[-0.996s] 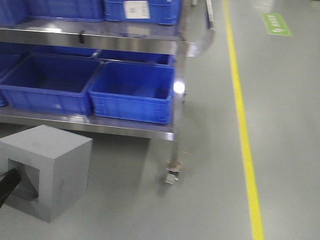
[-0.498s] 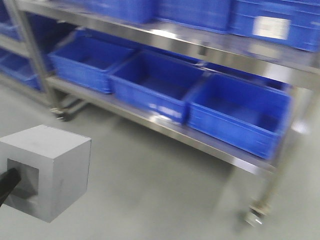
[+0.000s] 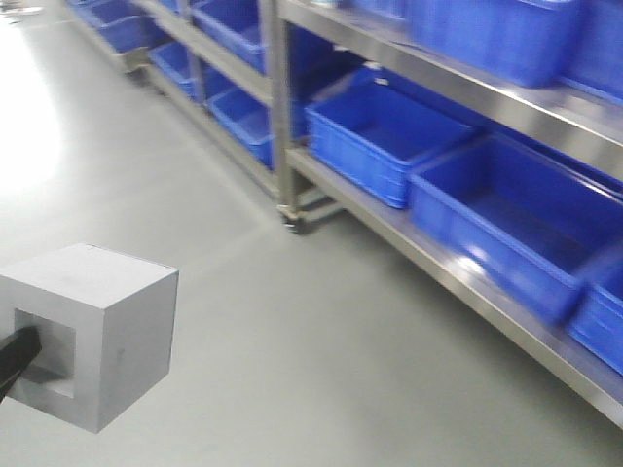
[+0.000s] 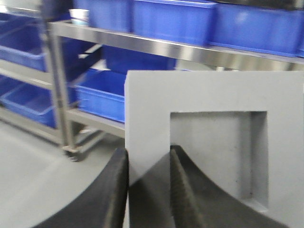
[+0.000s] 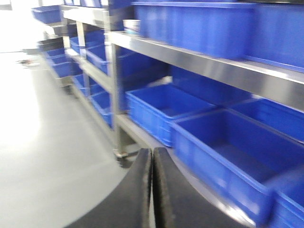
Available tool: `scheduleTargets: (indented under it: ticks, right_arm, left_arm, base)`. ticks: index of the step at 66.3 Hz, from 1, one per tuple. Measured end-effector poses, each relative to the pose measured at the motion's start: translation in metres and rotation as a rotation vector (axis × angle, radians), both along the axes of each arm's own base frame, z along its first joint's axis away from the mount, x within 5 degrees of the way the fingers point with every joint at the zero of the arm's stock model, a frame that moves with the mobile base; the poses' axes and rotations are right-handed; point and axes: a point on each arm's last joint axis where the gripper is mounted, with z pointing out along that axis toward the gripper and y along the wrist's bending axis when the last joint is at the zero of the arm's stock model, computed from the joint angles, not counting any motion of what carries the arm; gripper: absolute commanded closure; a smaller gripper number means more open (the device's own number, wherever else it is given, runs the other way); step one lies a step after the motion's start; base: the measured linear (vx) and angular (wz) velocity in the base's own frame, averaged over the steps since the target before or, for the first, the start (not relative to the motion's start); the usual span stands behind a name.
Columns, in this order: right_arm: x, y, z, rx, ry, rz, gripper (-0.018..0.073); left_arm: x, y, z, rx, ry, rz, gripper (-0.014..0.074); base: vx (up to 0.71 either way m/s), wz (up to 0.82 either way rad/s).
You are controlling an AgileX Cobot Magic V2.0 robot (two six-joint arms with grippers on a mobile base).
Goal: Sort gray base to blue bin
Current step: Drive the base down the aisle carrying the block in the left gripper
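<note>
The gray base [image 3: 97, 331] is a matte light-gray cube held off the floor at the lower left of the front view. Its square recess [image 4: 213, 156] faces the left wrist camera. My left gripper [image 4: 148, 159] is shut on the cube's wall, one finger outside and the other finger [image 4: 179, 190] inside the recess. A black finger [image 3: 15, 362] shows at the front view's left edge. Open blue bins [image 3: 384, 136] [image 3: 526, 219] sit on the lower steel shelf to the right, well apart from the cube. My right gripper [image 5: 152, 159] is shut with nothing in it.
A long steel shelving rack [image 3: 506, 316] runs along the right, with more blue bins [image 5: 190, 26] on its upper shelf. A rack leg with a caster [image 3: 292, 216] stands on the gray floor [image 3: 292, 341]. More racks recede at the far left.
The front view has swung left: the rack's end and the yellow floor line are gone, and the shelves now run along the right. The cube keeps its place in my left gripper.
</note>
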Motion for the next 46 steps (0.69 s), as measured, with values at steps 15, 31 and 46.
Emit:
scheduleTargets:
  ticks: [15, 31, 46]
  right_arm:
    - [0.0, 0.0, 0.0, 0.0, 0.0, 0.0, 0.0568]
    - [0.0, 0.0, 0.0, 0.0, 0.0, 0.0, 0.0568]
    - [0.0, 0.0, 0.0, 0.0, 0.0, 0.0, 0.0568]
  left_arm:
    - [0.0, 0.0, 0.0, 0.0, 0.0, 0.0, 0.0602]
    - [0.0, 0.0, 0.0, 0.0, 0.0, 0.0, 0.0602]
    - [0.0, 0.0, 0.0, 0.0, 0.0, 0.0, 0.0602]
  base:
    - [0.24, 0.66]
    - [0.26, 0.67]
    - [0.28, 0.67]
